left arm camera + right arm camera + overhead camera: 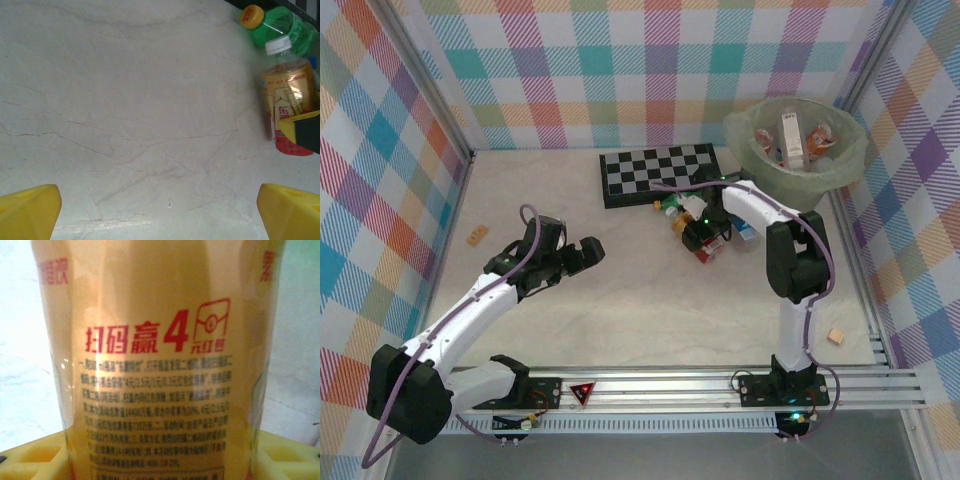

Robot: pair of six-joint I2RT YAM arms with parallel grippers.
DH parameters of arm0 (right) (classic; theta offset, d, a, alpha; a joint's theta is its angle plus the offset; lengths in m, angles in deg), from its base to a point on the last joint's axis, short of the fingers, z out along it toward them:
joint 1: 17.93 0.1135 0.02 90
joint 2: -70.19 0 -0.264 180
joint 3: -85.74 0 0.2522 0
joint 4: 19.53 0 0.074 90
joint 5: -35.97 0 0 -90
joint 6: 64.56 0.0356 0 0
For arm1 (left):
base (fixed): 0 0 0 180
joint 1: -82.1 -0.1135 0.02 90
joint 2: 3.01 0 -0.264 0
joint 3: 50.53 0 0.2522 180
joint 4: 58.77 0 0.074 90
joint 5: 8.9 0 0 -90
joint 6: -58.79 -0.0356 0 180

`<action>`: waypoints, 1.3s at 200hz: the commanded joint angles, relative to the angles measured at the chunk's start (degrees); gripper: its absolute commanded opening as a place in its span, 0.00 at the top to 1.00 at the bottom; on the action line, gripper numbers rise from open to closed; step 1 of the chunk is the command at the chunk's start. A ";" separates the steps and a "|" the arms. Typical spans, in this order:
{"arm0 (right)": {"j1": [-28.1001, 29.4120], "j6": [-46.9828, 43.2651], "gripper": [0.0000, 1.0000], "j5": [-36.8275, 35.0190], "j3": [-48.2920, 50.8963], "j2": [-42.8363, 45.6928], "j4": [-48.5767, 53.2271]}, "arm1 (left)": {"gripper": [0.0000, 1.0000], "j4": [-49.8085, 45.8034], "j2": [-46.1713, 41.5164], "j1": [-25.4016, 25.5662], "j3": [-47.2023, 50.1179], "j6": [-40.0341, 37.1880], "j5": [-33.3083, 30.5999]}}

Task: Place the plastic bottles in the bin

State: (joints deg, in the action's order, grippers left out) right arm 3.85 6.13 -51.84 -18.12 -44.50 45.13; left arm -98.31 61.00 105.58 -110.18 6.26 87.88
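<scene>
While your right gripper point(706, 238) hung low over the table point(650, 310), just in front of the checkerboard point(655, 172), its jaws stood on either side of a yellow-labelled bottle point(160, 365). In the right wrist view the two yellow fingers point(35, 455) sat partly closed at the bottle's flanks, and the label ran right up to both of them. That view was too close and blurred for you to tell whether they pressed the bottle or only framed it. From the left wrist camera you could see the same bottle point(290, 100) lying on the table, with one finger of the right gripper against its lower side. A green bottle point(285, 27) with an orange cap lay just beside it. Your left gripper point(160, 215) hovered wide open over bare table, holding nothing. The bin point(790, 185) stood in the far right corner, near the right gripper, with several bottles point(792, 140) already inside.
</scene>
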 commanded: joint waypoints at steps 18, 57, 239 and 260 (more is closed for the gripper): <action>0.19 5.52 0.43 5.27 -7.98 8.47 5.26 | 0.00 -0.85 0.48 -0.55 -0.95 -0.94 0.16; 0.02 10.35 0.49 3.01 -17.76 16.15 6.18 | 0.00 -0.25 0.96 -0.59 -0.97 -0.90 0.60; -20.68 20.01 0.49 -9.92 -53.62 -2.71 13.01 | 0.00 -3.45 -4.02 -0.56 -0.28 -0.58 -0.87; -20.73 20.21 0.47 -8.39 -53.30 -3.52 15.57 | 0.00 -3.54 -4.20 -0.55 -0.26 -0.57 -0.96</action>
State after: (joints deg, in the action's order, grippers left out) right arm -16.48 25.11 -62.48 -69.58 -48.24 56.19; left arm -100.01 57.96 105.58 -110.18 6.28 87.80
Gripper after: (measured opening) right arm 0.606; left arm 0.999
